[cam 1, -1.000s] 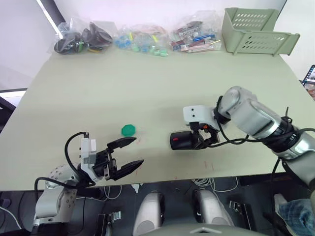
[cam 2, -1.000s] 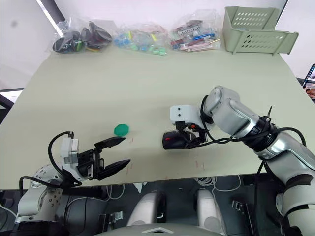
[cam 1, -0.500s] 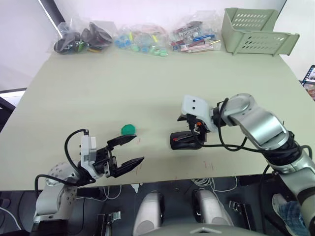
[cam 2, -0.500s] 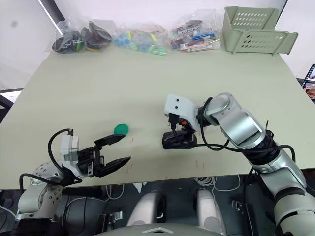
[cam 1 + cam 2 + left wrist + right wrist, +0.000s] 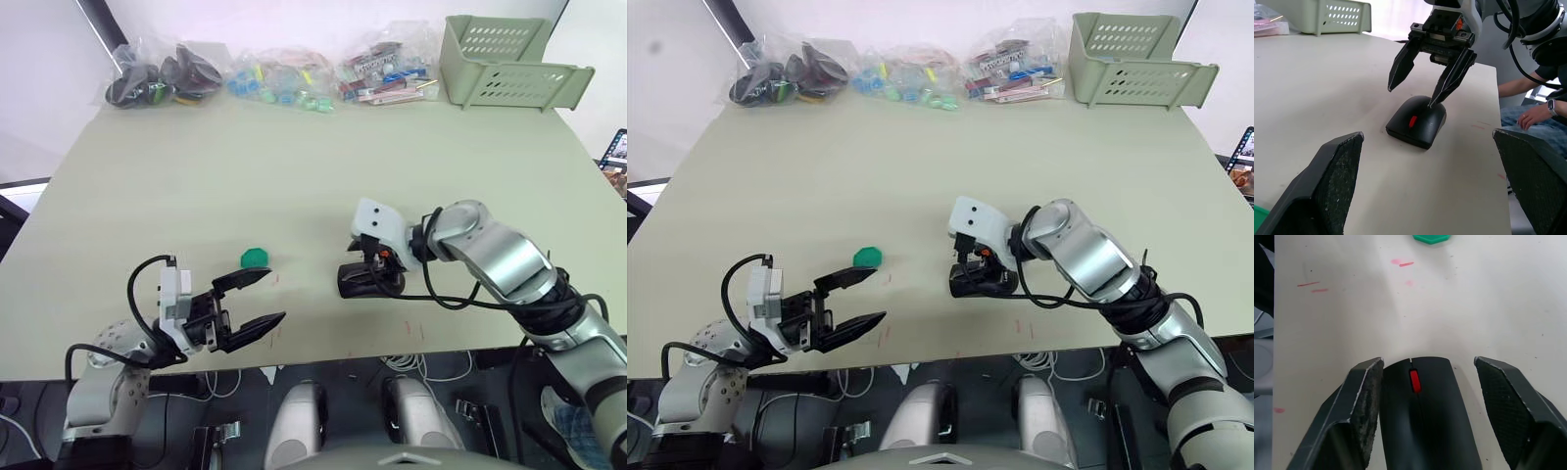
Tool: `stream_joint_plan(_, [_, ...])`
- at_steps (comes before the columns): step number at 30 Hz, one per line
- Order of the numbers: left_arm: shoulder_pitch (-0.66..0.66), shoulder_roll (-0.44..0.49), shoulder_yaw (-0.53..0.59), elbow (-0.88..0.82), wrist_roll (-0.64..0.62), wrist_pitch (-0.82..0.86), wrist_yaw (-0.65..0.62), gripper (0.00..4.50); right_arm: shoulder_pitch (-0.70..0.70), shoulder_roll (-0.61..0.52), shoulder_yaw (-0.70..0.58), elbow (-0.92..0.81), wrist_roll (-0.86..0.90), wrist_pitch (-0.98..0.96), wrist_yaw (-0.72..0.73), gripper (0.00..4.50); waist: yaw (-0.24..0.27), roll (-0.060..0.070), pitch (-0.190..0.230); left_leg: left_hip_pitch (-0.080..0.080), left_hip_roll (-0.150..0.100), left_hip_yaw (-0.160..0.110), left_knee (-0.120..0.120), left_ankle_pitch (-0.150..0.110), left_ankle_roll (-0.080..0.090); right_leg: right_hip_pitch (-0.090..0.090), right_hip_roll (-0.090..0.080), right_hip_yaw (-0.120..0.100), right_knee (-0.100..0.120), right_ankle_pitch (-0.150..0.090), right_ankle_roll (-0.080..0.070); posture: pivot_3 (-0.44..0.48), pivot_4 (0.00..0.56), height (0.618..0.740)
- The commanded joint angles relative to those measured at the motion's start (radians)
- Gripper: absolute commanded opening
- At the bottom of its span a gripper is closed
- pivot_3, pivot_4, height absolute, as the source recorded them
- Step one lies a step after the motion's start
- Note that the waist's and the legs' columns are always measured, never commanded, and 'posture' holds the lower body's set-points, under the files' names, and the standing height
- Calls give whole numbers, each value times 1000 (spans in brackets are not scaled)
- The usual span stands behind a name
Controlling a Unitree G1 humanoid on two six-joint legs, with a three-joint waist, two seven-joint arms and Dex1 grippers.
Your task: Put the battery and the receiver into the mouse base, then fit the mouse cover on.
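The black mouse base [image 5: 366,282] with its red patch [image 5: 1415,380] lies flat on the table near the front edge. Its top looks smooth and closed, so the mouse cover [image 5: 1432,431] appears seated on it. The battery and the receiver are hidden. My right gripper [image 5: 1411,96] is open, pointing down over the mouse, with one fingertip [image 5: 1434,100] at its top and the jaws straddling its width. My left gripper [image 5: 274,297] hangs open with nothing in it, at the table's front left edge, well away from the mouse.
A green disc [image 5: 256,258] lies just beyond the left gripper's far finger. Bags of small parts [image 5: 284,78] line the far edge, and a pale green basket [image 5: 509,61] stands at the far right. A person [image 5: 1528,115] sits beyond the table's right side.
My right wrist has turned and shifted left, from beside the mouse to above it with the fingers pointing down. The mouse and the left gripper have stayed in place.
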State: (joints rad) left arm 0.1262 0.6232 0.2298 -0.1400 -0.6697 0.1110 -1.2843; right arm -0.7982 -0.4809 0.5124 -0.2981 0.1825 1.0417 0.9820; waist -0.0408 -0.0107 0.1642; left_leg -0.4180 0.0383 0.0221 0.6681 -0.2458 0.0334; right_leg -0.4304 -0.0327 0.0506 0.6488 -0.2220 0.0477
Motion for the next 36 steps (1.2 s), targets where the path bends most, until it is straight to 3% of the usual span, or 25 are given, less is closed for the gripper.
stream_joint_plan(1, [22,13,36,-24,-12,-16,-13,4500,10,12,10,-3,16,-22,-13,3038,0,0,0,0,0,0,0,0,0,0,0,0,0,0,0,0,150,740])
stream_joint_plan(16, [10,15,38,-4,-6,-22,-24,4500,18,27,36,33,25,-50,-41,3038,0,0,0,0,0,0,0,0,0,0,0,0,0,0,0,0,150,740])
stream_joint_plan(19, [5,15,36,-3,-5,-20,-22,4500,16,32,33,35,29,-50,-46,2247,0,0,0,0,0,0,0,0,0,0,0,0,0,0,0,0,150,740])
stream_joint_plan(20, [4,15,36,-3,-5,-20,-22,4500,16,33,34,35,28,-52,-47,1765,0,0,0,0,0,0,0,0,0,0,0,0,0,0,0,0,150,740])
stream_joint_plan(36, [4,8,37,36,1,-48,-45,4500,41,17,98,128,3,-73,-36,1765,0,-1,0,0,0,0,0,0,0,0,0,0,0,0,0,0,150,740])
